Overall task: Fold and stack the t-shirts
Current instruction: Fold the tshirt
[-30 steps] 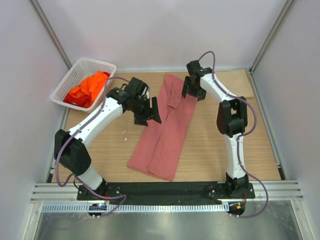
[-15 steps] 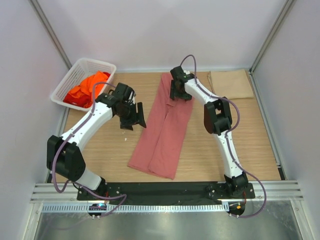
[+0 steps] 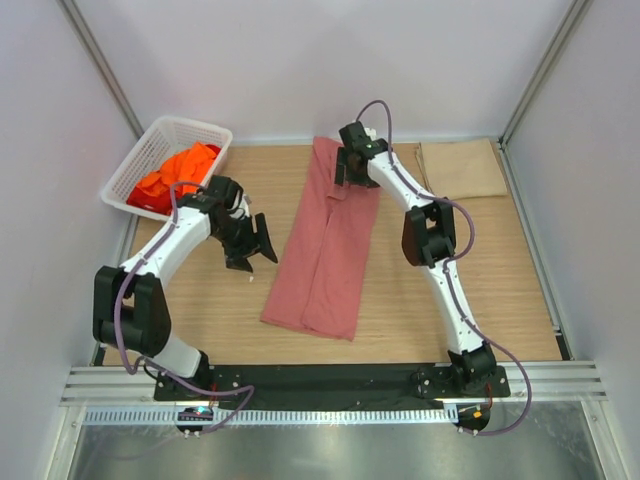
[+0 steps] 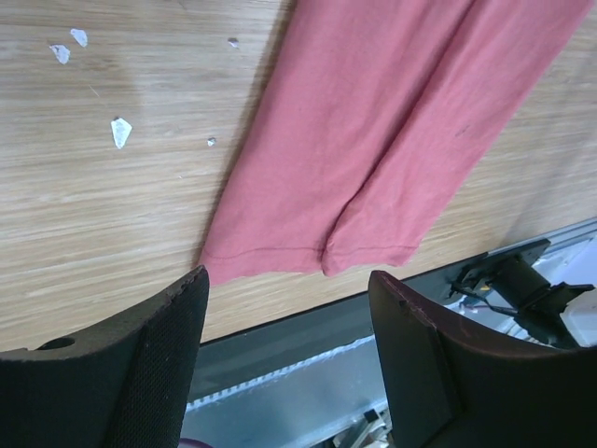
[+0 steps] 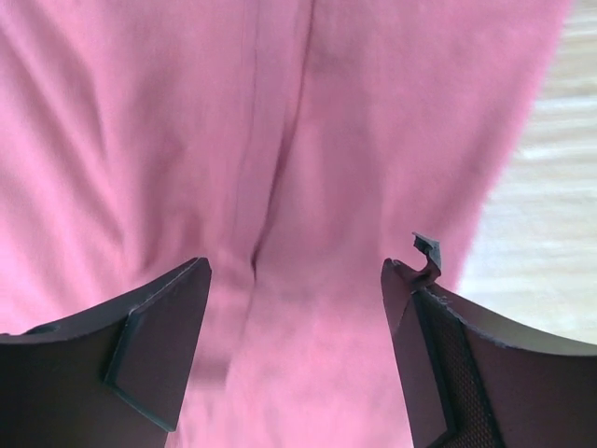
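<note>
The left hand [image 3: 252, 250] is drawing off the long-folded pink t-shirt [image 3: 322, 255], the right hand [image 3: 343, 183] is reaching its far end, both spread empty, crosswise fold pending

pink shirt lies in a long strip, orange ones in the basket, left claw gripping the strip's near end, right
No: the left claw is open and grips nothing, beside the pink shirt, as the top view shows. The strip and the orange shirts in the basket are right.

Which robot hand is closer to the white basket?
Left. The left gripper hangs beside the shirt, a short way from the basket; the right gripper is farther off, over the shirt's far end.
</note>
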`<state>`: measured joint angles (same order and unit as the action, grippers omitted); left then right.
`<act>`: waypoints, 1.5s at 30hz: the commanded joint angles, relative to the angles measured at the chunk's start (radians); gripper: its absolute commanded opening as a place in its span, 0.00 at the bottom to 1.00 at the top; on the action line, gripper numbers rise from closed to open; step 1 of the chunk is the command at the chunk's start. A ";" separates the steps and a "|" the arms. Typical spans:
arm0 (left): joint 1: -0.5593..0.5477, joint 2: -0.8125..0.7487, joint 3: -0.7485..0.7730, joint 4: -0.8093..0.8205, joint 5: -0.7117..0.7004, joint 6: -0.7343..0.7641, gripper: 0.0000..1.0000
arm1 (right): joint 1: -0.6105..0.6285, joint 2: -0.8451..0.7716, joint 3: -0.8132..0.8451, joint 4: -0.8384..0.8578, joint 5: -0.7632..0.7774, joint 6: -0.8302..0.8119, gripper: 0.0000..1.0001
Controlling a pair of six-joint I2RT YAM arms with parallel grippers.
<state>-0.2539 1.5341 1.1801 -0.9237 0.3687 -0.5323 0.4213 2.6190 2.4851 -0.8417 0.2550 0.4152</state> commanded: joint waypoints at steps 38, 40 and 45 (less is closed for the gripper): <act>0.056 0.189 -0.269 0.138 0.124 -0.032 0.52 | 0.309 -1.353 -2.022 0.692 -0.603 0.655 0.62; 0.054 0.179 -0.284 0.154 0.125 -0.046 0.51 | 0.310 -1.370 -2.023 0.672 -0.590 0.654 0.62; 0.048 0.169 -0.313 0.167 0.115 -0.075 0.48 | 0.309 -1.364 -2.042 0.673 -0.570 0.674 0.62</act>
<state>-0.1982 1.7256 0.8860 -0.8116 0.4992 -0.5873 0.7296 1.2716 0.4549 -0.1867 -0.3527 1.0618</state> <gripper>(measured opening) 0.483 0.618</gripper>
